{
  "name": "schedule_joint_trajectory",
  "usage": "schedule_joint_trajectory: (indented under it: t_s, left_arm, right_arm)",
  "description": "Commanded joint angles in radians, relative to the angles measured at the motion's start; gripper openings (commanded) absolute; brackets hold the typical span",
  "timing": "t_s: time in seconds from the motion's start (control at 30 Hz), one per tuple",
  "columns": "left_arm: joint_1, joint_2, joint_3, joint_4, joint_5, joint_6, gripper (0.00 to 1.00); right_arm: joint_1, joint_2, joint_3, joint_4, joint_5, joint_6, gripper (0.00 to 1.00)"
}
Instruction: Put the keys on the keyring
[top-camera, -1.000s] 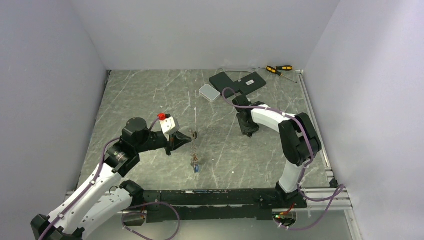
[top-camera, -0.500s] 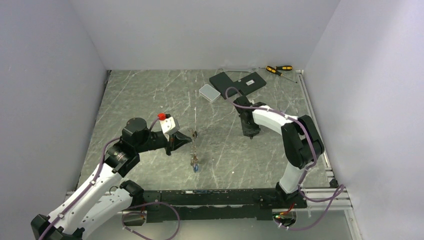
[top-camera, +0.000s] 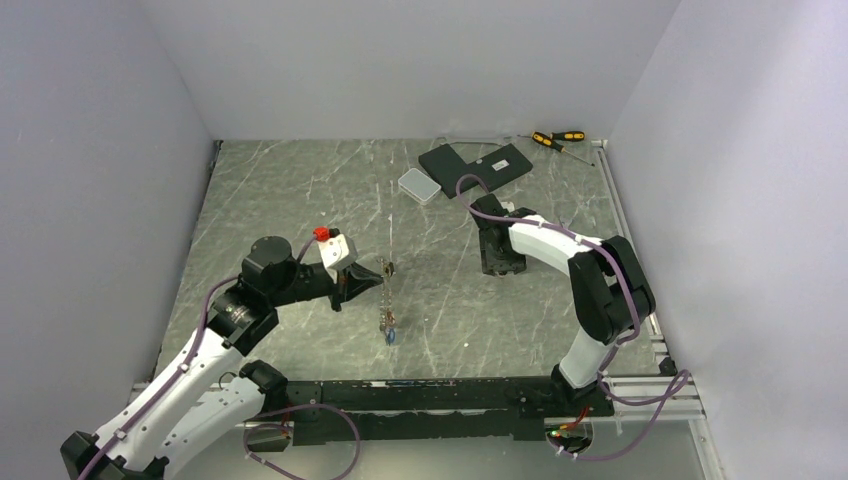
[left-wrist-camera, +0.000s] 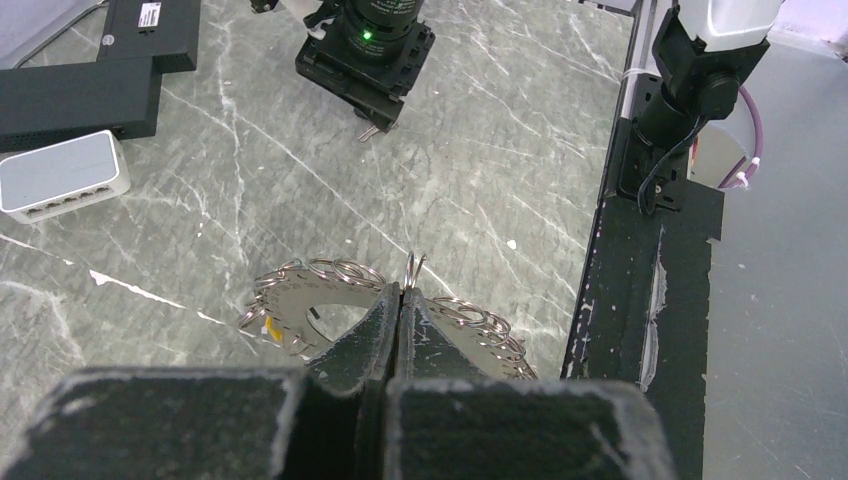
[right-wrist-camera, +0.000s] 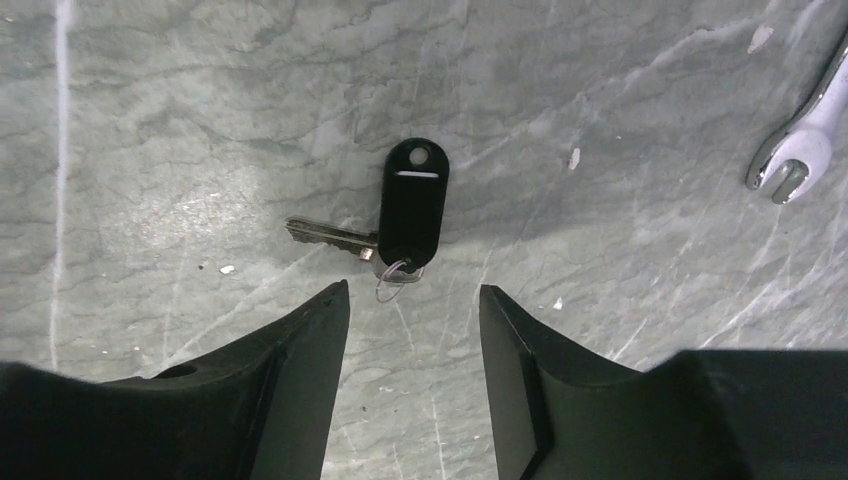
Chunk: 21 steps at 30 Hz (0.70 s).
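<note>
Writing: the white sticker (left-wrist-camera: 150, 14) on the black box (left-wrist-camera: 175, 32) is too small to read, and the white strip on the black tag (right-wrist-camera: 412, 205) is unreadable. Your left tool (left-wrist-camera: 400, 295) is clenched on the rim of the keyring (left-wrist-camera: 285, 298), holding it off the table (left-wrist-camera: 480, 150). Your right tool (right-wrist-camera: 412, 292) points straight down with its jaws parted, astride the tagged key (right-wrist-camera: 320, 233) lying on the table.
</note>
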<state>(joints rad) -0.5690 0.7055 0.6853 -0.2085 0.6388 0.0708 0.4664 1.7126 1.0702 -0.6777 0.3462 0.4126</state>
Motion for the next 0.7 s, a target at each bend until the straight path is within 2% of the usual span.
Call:
schedule_joint_trajectory:
  t_s: [0.0,0.1,0.33,0.67]
  left_arm:
    - [-0.004,-0.018,0.047,0.054,0.016,0.021,0.00]
    - [-0.004,-0.018,0.046,0.052,0.011,0.021,0.00]
    - [-0.003,-0.014,0.046,0.052,0.013,0.021,0.00]
    - [-0.005,-0.025,0.046,0.049,0.009,0.024,0.00]
  right_arm:
    - [0.004,-0.031,0.008,0.047,-0.007,0.025,0.54]
    - [0.004,-0.023,0.008,0.050,0.002,0.032,0.53]
    - [0.003,-0.011,-0.013,0.048,0.025,0.036,0.39]
    - [0.002,0.014,-0.038,0.075,0.032,0.029,0.34]
